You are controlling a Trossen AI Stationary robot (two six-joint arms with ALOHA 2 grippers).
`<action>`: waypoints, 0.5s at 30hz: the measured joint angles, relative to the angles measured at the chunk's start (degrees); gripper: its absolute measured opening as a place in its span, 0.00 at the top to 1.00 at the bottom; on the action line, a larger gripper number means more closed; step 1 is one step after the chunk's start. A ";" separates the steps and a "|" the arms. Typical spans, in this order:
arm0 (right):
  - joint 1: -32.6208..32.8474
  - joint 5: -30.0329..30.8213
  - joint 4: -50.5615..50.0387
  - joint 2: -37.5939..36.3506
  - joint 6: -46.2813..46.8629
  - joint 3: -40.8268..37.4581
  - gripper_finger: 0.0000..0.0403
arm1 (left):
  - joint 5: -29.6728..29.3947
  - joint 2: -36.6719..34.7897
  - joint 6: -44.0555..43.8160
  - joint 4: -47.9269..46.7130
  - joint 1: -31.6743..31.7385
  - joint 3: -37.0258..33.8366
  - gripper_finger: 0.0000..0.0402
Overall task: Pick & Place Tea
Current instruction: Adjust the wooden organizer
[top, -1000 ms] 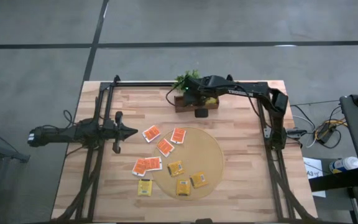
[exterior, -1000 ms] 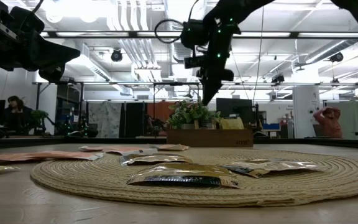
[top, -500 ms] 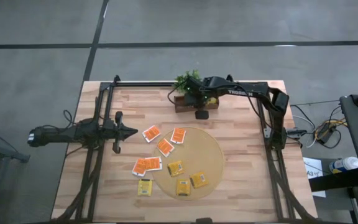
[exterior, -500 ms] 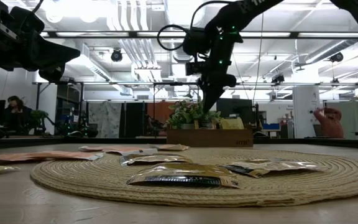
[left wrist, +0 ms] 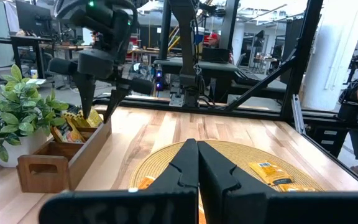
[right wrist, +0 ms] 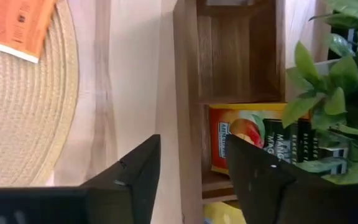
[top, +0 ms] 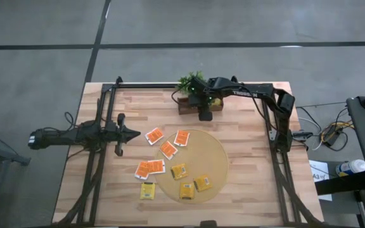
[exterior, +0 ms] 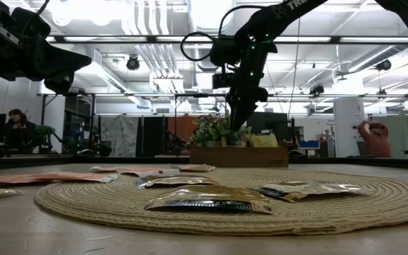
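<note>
Several tea packets lie flat: orange ones [top: 168,149] by the round mat's [top: 215,158] left edge, yellow ones [top: 187,190] at its near side. More tea [right wrist: 241,140] lies in a wooden box [top: 187,107] at the table's far edge. My right gripper [left wrist: 97,109] hangs open just above that box, pointing steeply down. In the right wrist view its fingers stand either side of the box's wall [right wrist: 188,155], with nothing between them. My left gripper [top: 137,133] waits shut and level at the table's left, holding nothing.
A small green plant [top: 189,81] stands against the box's far left end. Dark frame rails [top: 277,164] run along both table sides. Bare wood lies between the box and the mat. People [exterior: 374,138] show far off in the room behind.
My right gripper has sunk a little toward the wooden box and drifted slightly toward the table's right, and its fingers have parted. The packets on the mat and table lie as before.
</note>
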 joint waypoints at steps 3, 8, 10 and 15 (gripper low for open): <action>-0.25 0.88 1.37 0.00 -0.07 -1.39 0.54 | 0.00 0.00 0.00 0.00 0.00 -0.01 1.00; -0.73 1.07 4.48 0.02 -0.07 -3.75 0.55 | 0.00 0.00 0.00 0.00 0.01 0.01 1.00; -0.98 1.08 6.30 0.00 -0.07 -4.67 0.55 | 0.00 0.00 0.00 0.00 0.02 0.00 1.00; -1.83 1.06 8.56 0.04 -0.23 -7.14 0.57 | 0.00 0.00 0.00 0.00 0.02 0.01 1.00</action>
